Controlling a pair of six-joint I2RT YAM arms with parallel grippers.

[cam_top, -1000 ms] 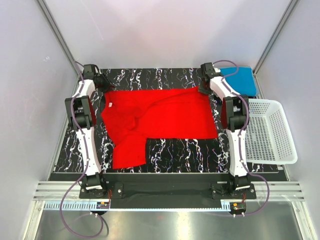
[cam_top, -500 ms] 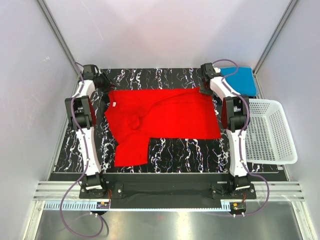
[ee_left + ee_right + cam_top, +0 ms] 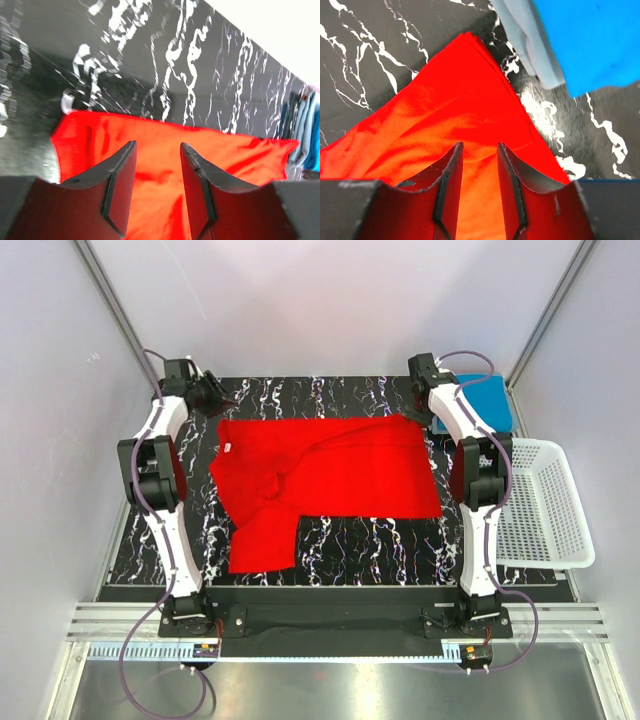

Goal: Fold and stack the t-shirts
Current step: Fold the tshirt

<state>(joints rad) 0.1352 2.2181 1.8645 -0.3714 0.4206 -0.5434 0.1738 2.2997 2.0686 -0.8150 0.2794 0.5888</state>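
Observation:
The bright red t-shirt [image 3: 325,475] lies spread on the black marble table [image 3: 370,535], one sleeve reaching toward the near left. My left gripper [image 3: 220,400] hovers over its far left corner, open and empty. In the left wrist view the gripper [image 3: 157,147] shows red t-shirt [image 3: 90,135] beneath the gap. My right gripper [image 3: 425,415] hangs open above the far right corner. The right wrist view shows the gripper [image 3: 479,146] over the red t-shirt [image 3: 450,95]. A folded bright blue t-shirt [image 3: 590,40] rests on a grey-blue t-shirt [image 3: 530,40] at the back right [image 3: 480,400].
A white mesh basket [image 3: 545,505] stands on the table's right end, beside the right arm. Grey walls with metal posts close in the back and both sides. A bare marble strip runs along the near edge in front of the red shirt.
Both grippers have opened, let go of the red shirt's far corners and drawn back toward the far edge. The shirt has shifted slightly right and settled flatter.

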